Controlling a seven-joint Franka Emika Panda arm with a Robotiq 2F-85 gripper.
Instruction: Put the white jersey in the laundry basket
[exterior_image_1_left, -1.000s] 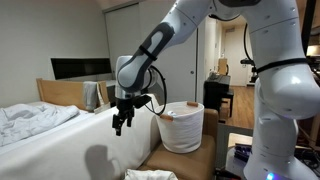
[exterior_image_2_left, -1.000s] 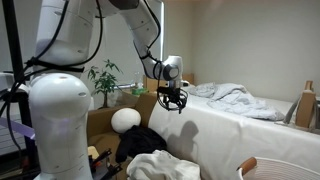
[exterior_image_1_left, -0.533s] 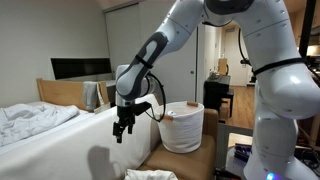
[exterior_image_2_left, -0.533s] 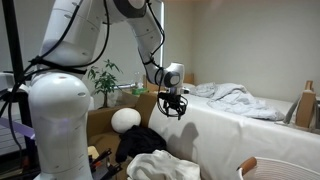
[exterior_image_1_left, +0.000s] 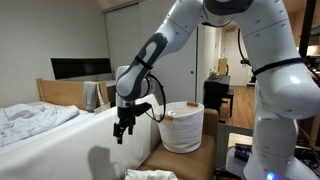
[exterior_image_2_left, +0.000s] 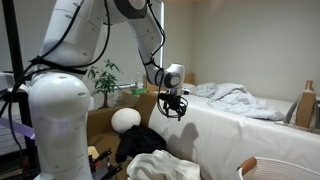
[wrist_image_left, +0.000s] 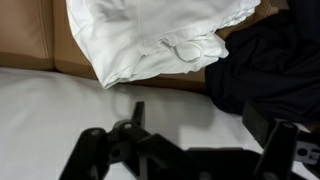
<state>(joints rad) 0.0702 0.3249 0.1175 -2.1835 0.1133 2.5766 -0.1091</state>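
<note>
Having dipped slightly over the last second and still moving, the end effector (exterior_image_1_left: 120, 131) hangs spread and empty, while the crumpled white jersey (wrist_image_left: 150, 35) lies ungrasped on the brown surface (wrist_image_left: 25, 40), outside the white laundry basket (exterior_image_1_left: 183, 126), so the pickup seems imminent.

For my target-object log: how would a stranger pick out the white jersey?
Start at the bed with white sheets. On the brown seat beside its edge lies a crumpled white jersey; the garment next to it is black.
</note>
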